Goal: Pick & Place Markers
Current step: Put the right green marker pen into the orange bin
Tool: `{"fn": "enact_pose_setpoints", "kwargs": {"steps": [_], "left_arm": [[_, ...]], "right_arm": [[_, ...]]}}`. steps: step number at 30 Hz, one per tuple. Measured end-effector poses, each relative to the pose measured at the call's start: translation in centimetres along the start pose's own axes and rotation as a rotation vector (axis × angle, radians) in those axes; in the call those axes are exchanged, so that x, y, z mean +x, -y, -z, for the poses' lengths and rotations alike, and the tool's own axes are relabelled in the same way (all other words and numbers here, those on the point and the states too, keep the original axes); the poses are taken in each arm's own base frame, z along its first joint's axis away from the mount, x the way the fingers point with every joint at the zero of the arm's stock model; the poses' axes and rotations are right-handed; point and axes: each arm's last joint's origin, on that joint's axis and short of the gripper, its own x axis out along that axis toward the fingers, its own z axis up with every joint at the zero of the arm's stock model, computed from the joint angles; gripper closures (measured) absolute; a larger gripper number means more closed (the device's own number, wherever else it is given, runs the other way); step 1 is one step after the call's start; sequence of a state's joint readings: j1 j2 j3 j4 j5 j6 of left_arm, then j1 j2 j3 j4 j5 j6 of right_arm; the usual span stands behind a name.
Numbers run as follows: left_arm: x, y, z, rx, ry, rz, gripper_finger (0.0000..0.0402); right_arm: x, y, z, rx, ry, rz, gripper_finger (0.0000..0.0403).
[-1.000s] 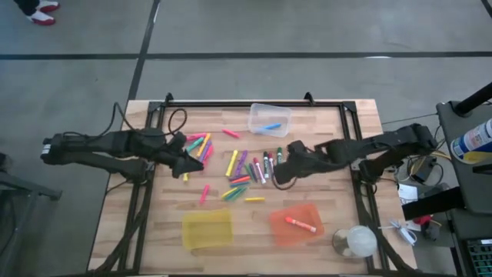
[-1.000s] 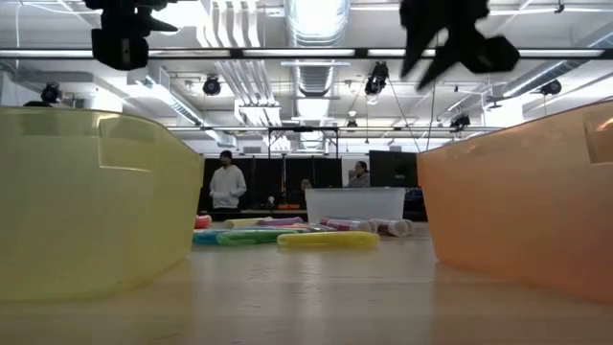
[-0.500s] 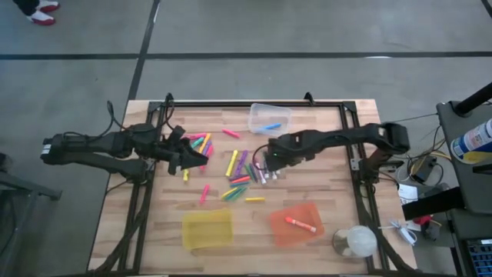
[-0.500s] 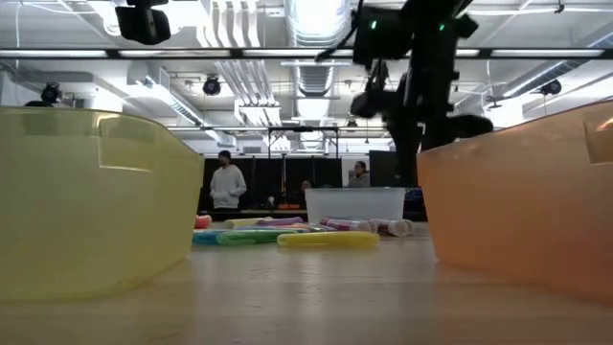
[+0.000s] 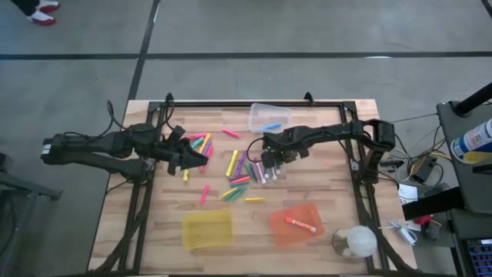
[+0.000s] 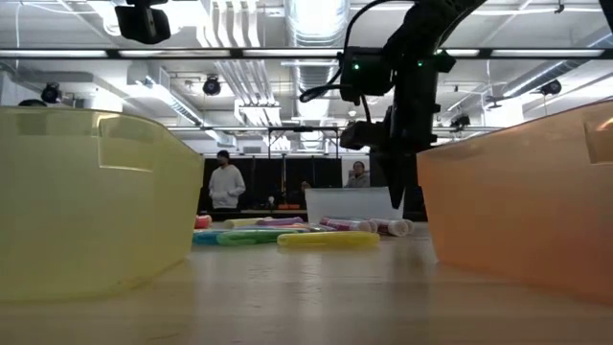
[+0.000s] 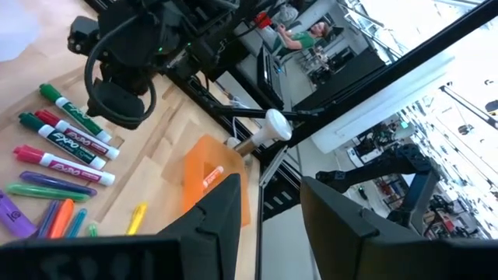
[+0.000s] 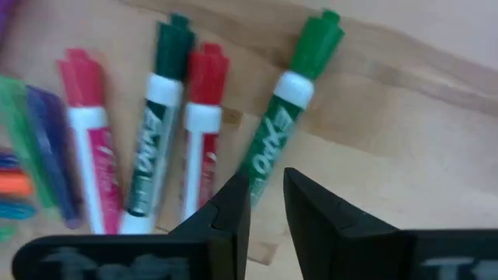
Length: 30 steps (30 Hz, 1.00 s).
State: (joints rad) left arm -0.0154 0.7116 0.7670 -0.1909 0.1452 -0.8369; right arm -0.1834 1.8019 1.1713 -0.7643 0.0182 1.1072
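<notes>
- My right hand [image 5: 268, 163] is down over the white-barrelled markers mid-counter, arm stretched in from the right edge. In the wrist cam its fingers [image 8: 226, 214] stand a narrow gap apart, straddling the barrel of a green-capped marker [image 8: 292, 109]; can't tell if they've got a grip on it yet.
- Beside that one lie a red-capped marker [image 8: 201, 128], a dark green-capped marker [image 8: 159, 124] and a pink-capped marker [image 8: 82, 132], all flat on the wooden counter [image 5: 330, 185].
- My left hand [image 5: 201, 151] hovers at the left side of the pile, near the pink, yellow and orange highlighters [image 5: 198, 142]. Fingers [image 7: 214, 214] are parted, nothing between them.
- Rest of the markers [image 5: 240, 173] are scattered loose across the counter's centre; one pink marker [image 5: 204, 192] lies apart toward the front.
- Clear bin [image 5: 269, 119] at the back holds a blue marker [image 5: 270, 125]. Orange bin [image 5: 296, 225] at front right holds an orange-red marker [image 5: 300, 225]. Yellow bin [image 5: 206, 228] sits at front left.
- Low cam: right arm comes down behind the orange bin; two people [image 6: 227, 182] stand far back in the room.
</notes>
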Motion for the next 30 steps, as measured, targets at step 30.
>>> {"fn": "enact_pose_setpoints", "kwargs": {"steps": [30], "left_arm": [[-0.4, 0.2, 0.0, 0.006, -0.011, 0.029, 0.0273]], "right_arm": [[3.0, 1.3, -1.8, 0.070, -0.075, 0.018, 0.0303]]}}
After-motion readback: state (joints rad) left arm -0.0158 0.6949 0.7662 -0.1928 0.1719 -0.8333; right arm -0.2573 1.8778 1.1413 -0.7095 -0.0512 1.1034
